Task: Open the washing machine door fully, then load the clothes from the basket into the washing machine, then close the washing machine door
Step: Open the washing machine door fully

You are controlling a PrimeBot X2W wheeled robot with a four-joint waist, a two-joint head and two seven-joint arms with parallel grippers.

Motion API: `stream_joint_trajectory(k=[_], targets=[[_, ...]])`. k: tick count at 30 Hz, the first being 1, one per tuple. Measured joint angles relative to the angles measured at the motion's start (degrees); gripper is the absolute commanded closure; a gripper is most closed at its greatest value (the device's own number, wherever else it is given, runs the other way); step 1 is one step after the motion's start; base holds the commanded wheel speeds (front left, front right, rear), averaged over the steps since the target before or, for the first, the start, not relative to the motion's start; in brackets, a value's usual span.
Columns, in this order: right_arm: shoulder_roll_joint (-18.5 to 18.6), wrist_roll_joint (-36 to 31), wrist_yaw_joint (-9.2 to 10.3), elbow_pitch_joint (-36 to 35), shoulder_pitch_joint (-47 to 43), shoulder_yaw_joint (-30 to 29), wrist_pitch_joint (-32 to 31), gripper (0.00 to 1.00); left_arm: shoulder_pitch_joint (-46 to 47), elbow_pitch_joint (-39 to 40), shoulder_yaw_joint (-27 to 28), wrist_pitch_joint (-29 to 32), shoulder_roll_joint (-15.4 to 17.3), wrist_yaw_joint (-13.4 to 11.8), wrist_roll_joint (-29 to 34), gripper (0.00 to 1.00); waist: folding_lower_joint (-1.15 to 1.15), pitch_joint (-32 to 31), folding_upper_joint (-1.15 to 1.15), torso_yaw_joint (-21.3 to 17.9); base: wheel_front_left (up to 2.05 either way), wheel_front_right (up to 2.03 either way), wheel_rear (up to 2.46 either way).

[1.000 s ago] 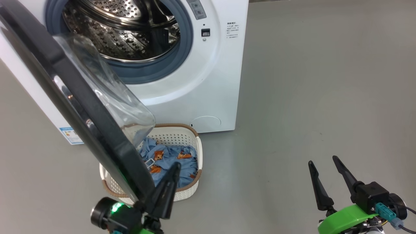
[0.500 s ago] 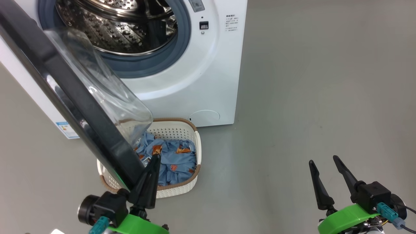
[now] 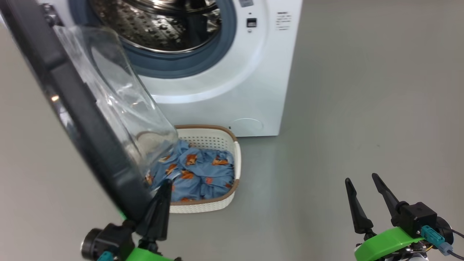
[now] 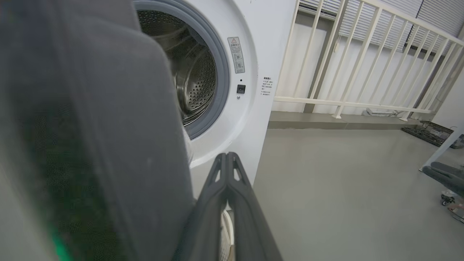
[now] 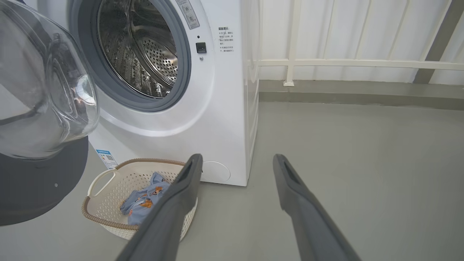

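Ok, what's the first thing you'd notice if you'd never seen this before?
The huge black washing machine door, swung open across the left with its bulging glass window. Behind it gapes the shiny steel drum of the white washing machine, and on the floor in front sits the basket with blue cartoon-print clothes.

The grey floor (image 3: 362, 108) is smooth, with a slight sheen. The washing machine (image 3: 253, 90) stands straight on it, at about eleven o'clock in the head view. The basket (image 3: 206, 207) sits flat on the floor at the machine's six o'clock, just in front of its base; I cannot tell whether the two touch. In the right wrist view, at the machine's three o'clock, a low grey kerb (image 5: 362, 92) rises from the floor, and a white railing (image 5: 344, 64) stands on that kerb.
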State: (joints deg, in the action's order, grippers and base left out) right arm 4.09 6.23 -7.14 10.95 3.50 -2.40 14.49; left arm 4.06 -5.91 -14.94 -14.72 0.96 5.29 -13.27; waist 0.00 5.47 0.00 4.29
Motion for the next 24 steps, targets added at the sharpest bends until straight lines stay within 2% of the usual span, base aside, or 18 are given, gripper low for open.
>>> stream_joint_trajectory(k=[7, 16, 24], targets=[[0.02, 0.01, 0.00, 0.20, 0.01, 0.19, 0.00, 0.00, -2.34, 0.37, 3.83, 0.01, 0.25, -0.35, -0.26, 1.00, 0.00, -0.18, 0.00, 3.51, 0.00, 0.00, 0.00], [0.05, 0.51, 0.00, 0.22, 0.00, 0.35, 0.00, 0.00, -3.87, -1.07, 12.24, 0.01, 0.56, -4.65, -2.37, 1.00, 0.00, -0.56, 0.00, 7.67, 0.00, 0.00, 0.00], [0.15, 0.64, 0.00, -0.07, 0.05, 1.49, 0.00, 0.00, -2.60, -4.39, 22.93, 0.02, 0.47, -4.50, -3.28, 1.00, 0.00, 0.41, 0.00, 7.73, 0.00, 0.00, 0.00]])
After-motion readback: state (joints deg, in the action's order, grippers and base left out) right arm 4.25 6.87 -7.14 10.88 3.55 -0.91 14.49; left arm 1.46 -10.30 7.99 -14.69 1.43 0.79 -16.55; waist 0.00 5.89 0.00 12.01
